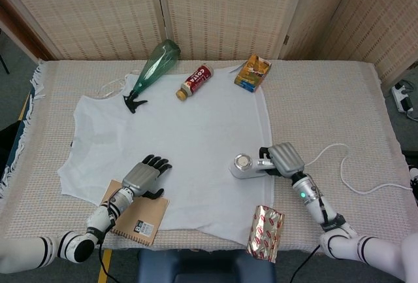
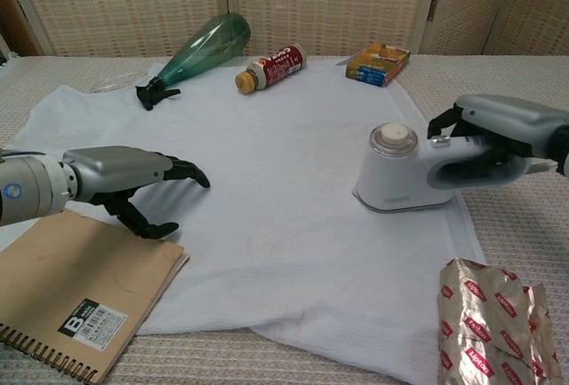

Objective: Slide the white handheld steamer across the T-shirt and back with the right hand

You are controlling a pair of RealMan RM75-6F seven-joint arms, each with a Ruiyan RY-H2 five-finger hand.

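The white T-shirt (image 1: 163, 139) (image 2: 267, 198) lies spread flat over the table. The white handheld steamer (image 1: 247, 166) (image 2: 400, 176) stands on the shirt near its right hem, close to the front. My right hand (image 1: 285, 159) (image 2: 498, 132) grips the steamer's handle from the right, and its white cord (image 1: 353, 175) trails off to the right. My left hand (image 1: 145, 176) (image 2: 124, 185) rests at the shirt's front left edge with fingers curled apart, holding nothing.
A brown spiral notebook (image 1: 139, 218) (image 2: 71, 296) lies under my left hand. A shiny snack packet (image 1: 264, 232) (image 2: 493, 323) sits front right. At the back lie a green spray bottle (image 1: 153, 66), a brown drink bottle (image 1: 194, 80) and an orange box (image 1: 253, 72).
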